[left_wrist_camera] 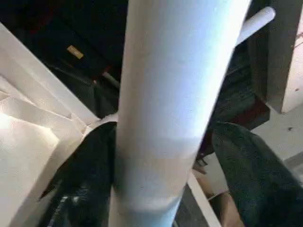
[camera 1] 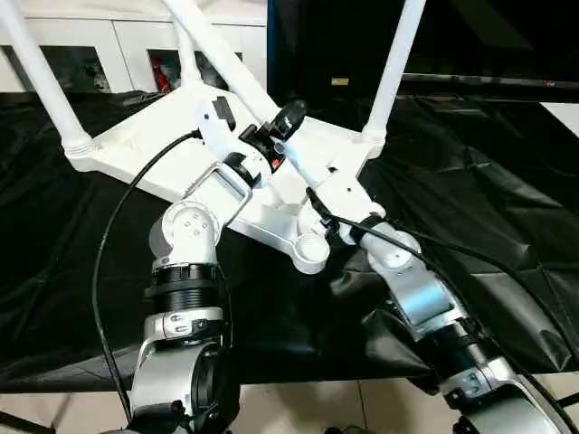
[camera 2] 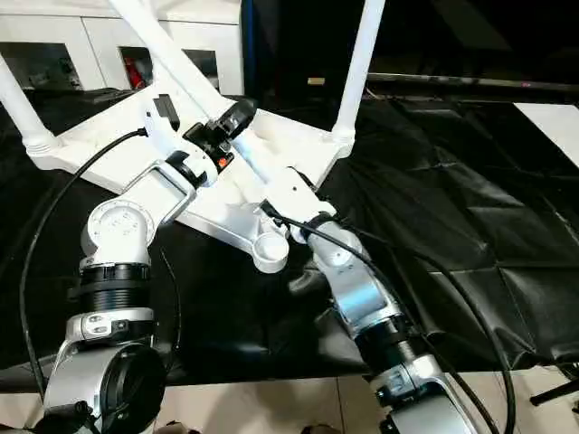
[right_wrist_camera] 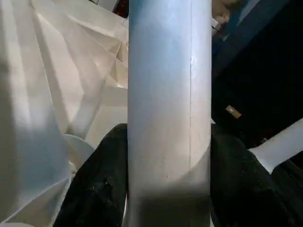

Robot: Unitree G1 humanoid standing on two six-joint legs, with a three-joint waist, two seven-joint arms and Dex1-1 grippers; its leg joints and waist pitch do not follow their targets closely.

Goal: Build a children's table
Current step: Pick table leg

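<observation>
Nearest thing is the empty corner socket (camera 1: 310, 250) on the upside-down table top (camera 1: 145, 149), which sits tilted on the black sheet (camera 1: 507, 226) with that corner pointing at the robot. Just behind it, both grippers are at the same loose leg (camera 1: 222, 50): right gripper (right_wrist_camera: 165, 156) clamped low near the leg's bottom end, left gripper (left_wrist_camera: 156, 142) open around it a bit higher, black fingers (right_wrist_camera: 102, 179) either side of the tube.

Further back, three legs are already standing in the far corners: one left (camera 1: 41, 77), one at the back, one right (camera 1: 393, 68).

My worry: the leg is leaning hard to the far left, not lined up with the socket. Pushing it in at that angle could jam it or skid the whole top across that slippery-looking sheet.
</observation>
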